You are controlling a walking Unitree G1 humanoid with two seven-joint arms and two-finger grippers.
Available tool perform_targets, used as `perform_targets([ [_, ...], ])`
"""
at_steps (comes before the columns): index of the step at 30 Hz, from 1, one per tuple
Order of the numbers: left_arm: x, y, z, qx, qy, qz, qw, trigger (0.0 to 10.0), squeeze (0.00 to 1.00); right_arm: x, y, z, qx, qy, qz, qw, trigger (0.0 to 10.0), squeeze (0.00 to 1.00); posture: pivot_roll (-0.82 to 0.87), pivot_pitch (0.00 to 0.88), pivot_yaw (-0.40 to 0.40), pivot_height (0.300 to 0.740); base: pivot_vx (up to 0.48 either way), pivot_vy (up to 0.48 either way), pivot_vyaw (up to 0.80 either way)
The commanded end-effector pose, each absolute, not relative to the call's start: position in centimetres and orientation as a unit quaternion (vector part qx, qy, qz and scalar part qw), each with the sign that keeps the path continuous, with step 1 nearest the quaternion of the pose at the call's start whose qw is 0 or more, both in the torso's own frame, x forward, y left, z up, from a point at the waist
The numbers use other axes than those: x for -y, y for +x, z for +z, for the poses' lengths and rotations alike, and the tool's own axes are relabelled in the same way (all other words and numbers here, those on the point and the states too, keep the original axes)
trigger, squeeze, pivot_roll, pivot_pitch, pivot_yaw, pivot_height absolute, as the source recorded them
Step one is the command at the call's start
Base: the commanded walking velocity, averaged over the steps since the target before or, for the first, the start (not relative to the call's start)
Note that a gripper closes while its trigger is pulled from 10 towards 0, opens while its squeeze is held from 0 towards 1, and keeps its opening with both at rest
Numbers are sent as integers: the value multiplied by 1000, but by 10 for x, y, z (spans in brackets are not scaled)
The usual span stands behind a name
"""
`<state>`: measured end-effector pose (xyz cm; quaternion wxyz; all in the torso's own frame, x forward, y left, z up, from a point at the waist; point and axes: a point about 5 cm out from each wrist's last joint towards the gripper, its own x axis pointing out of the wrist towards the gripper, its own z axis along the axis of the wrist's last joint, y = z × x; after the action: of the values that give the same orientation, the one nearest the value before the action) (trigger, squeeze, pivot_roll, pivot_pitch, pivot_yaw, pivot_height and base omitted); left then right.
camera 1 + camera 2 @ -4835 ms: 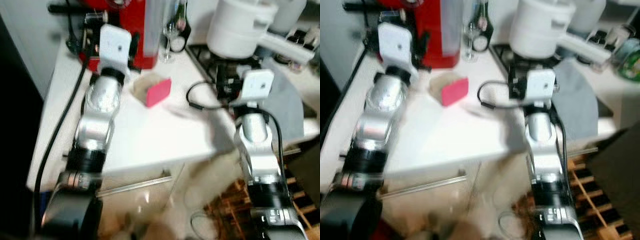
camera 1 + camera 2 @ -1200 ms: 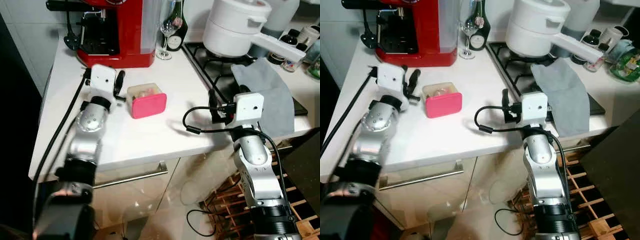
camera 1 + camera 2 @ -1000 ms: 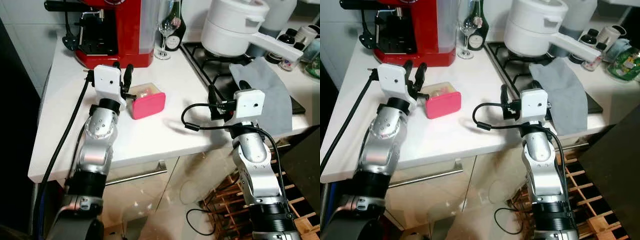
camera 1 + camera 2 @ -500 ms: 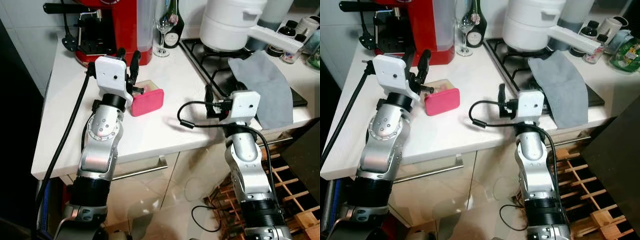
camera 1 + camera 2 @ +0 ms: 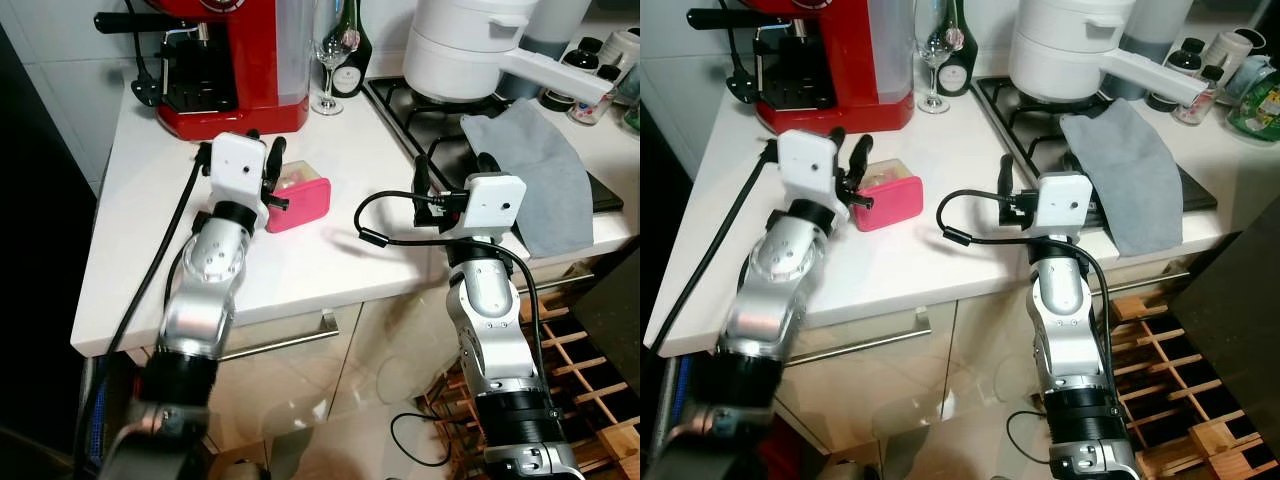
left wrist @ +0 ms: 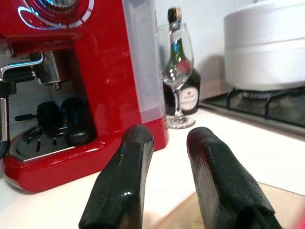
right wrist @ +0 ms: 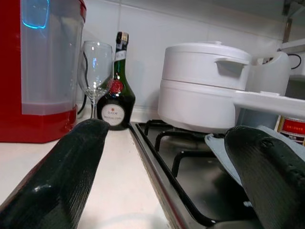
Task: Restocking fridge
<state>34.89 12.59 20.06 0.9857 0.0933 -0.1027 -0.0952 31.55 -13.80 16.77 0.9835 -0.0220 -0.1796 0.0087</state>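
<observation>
A small clear container with a pink lid [image 5: 299, 199] lies on its side on the white counter [image 5: 150, 230], in front of the red coffee machine. My left gripper [image 5: 266, 156] hangs just over its left end, fingers [image 6: 128, 176] a little apart with nothing between them. The container's pale rim [image 6: 224, 206] lies under the fingertips in the left wrist view. My right gripper [image 5: 453, 166] stands open at the counter's front edge, beside the hob, with nothing in it. Its fingers [image 7: 71, 162] are spread wide in the right wrist view.
A red coffee machine [image 5: 235, 55], a wine glass [image 5: 328, 50] and a dark bottle [image 5: 350, 45] stand at the back. A white pot [image 5: 470, 45] sits on the hob, with a grey cloth [image 5: 535, 170] beside it. A wooden wine rack [image 5: 580, 360] stands on the floor, lower right.
My left gripper has come down and closer to the container's left end. The right arm has moved down and across. The camera has shifted a little.
</observation>
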Motion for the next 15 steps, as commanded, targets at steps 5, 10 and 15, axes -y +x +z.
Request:
perform_targets([
  [5, -127, 362, 192, 41, 58, -109, 991, 10000, 0, 137, 317, 171, 181, -16, 19, 983, 10000, 0, 0, 0, -7, 740, 0, 0, 0],
  [10, -128, 373, 185, -26, 38, -137, 990, 10000, 0, 134, 317, 169, 178, -14, 27, 984, 10000, 0, -4, 0, -4, 740, 0, 0, 0],
  [15, -136, 380, 186, -65, 18, -144, 987, 10000, 0, 134, 317, 169, 176, -13, 29, 984, 10000, 0, -9, 0, 2, 740, 0, 0, 0],
])
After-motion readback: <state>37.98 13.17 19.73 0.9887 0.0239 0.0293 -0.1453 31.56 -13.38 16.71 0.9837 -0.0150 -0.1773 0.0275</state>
